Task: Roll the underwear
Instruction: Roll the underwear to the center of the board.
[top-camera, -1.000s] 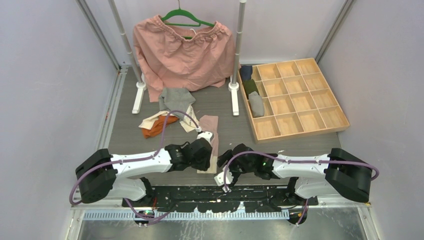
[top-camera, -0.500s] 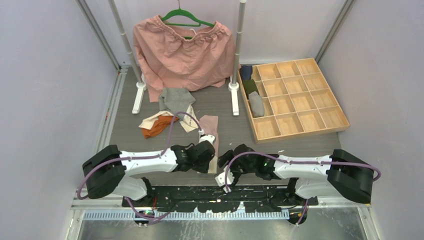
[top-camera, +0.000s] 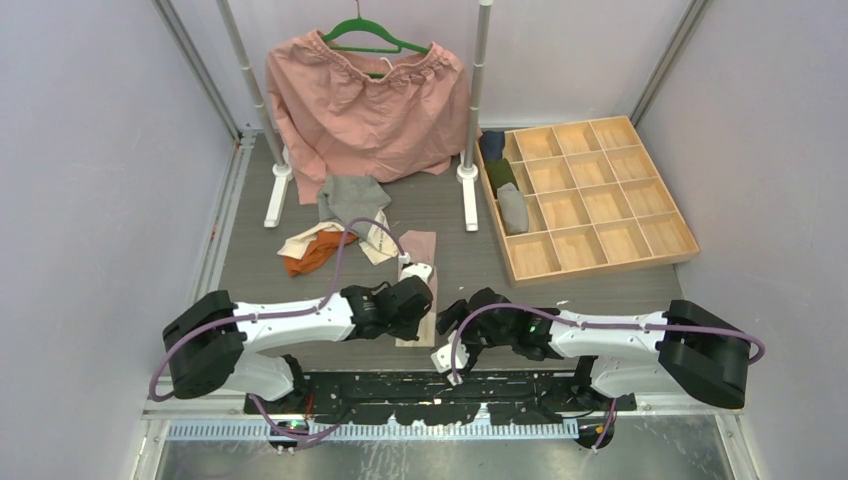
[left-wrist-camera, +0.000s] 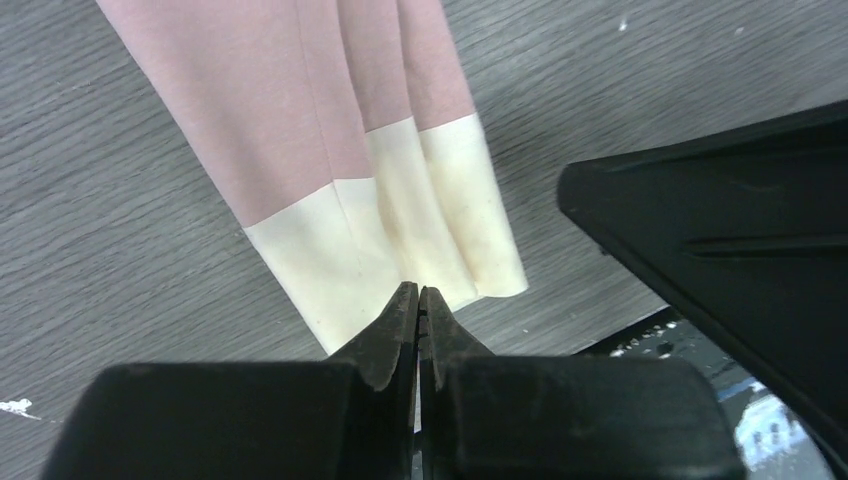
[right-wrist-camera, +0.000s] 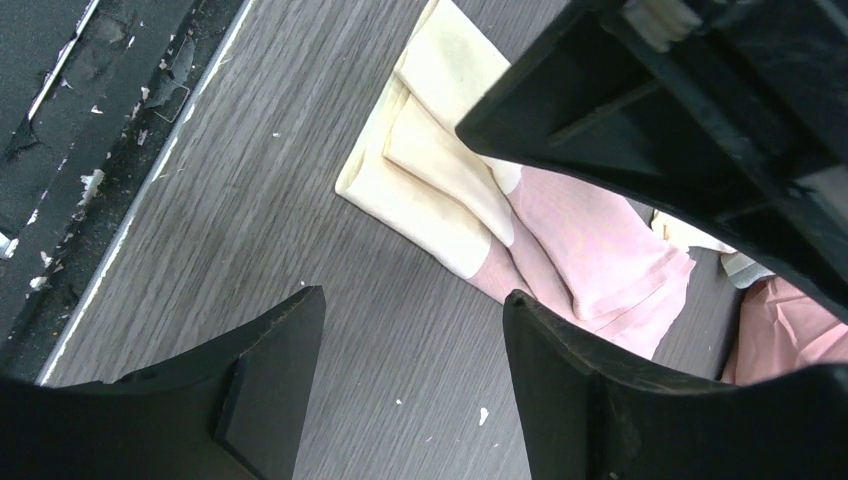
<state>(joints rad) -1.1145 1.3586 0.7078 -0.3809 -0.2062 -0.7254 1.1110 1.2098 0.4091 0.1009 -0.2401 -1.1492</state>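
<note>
Cream underwear hem (left-wrist-camera: 400, 220) partly hidden behind closed left gripper (left-wrist-camera: 418, 300)

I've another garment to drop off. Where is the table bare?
Free: the strip between the tray's near rim and the right arm; the left side, between pile and wall. Crowded: near centre, around the pink underwear, with the left arm on it.

dusty pink underwear (top-camera: 420, 248) folded lengthwise into a narrow, layered strip, cream band across its near end, lying flat on the bench (top-camera: 260, 278) close to the front edge, grey underwear (top-camera: 352, 198), cream underwear (top-camera: 376, 246) and orange underwear (top-camera: 312, 256) crumpled together in a loose heap farther back and to the left
</note>
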